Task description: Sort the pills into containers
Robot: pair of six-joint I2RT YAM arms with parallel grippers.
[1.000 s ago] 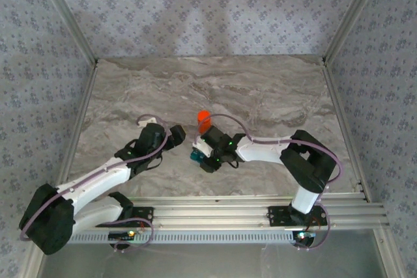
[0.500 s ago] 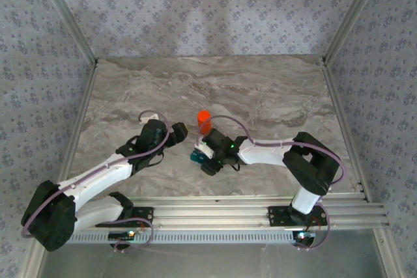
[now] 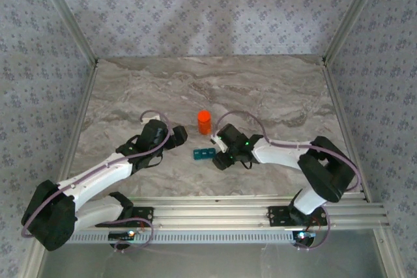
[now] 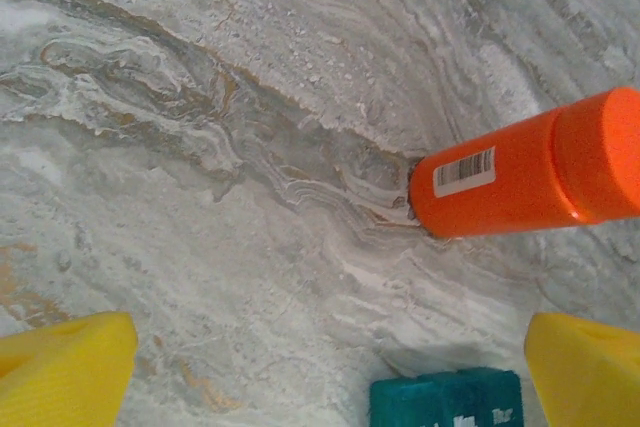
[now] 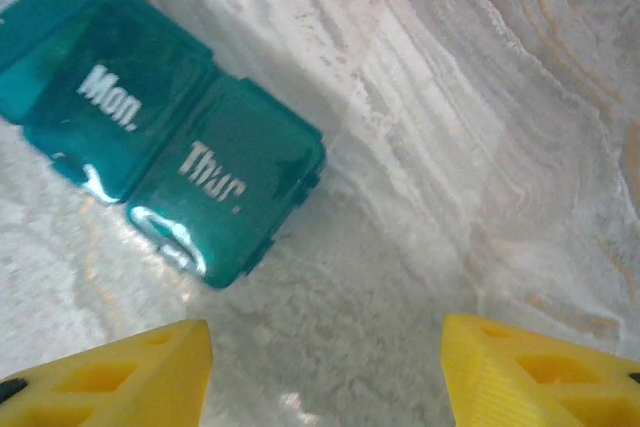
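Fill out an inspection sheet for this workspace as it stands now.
Surface: marble-patterned table, no debris seen.
Job's things: teal containers strip lies flat, lids marked Mon. and Thur. shut; pills: nothing seen.
Clutter: orange bottle upright, beyond the strip.
End effectors: left end effector open, empty, facing the bottle; right end effector open, empty, beside the strip, not touching.
Cables: purple cables run along each arm, clear of the items.
Surroundings: patterned walls; aluminium rail at the near edge.

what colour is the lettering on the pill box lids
White lettering on the teal pill box, clearest in the right wrist view.
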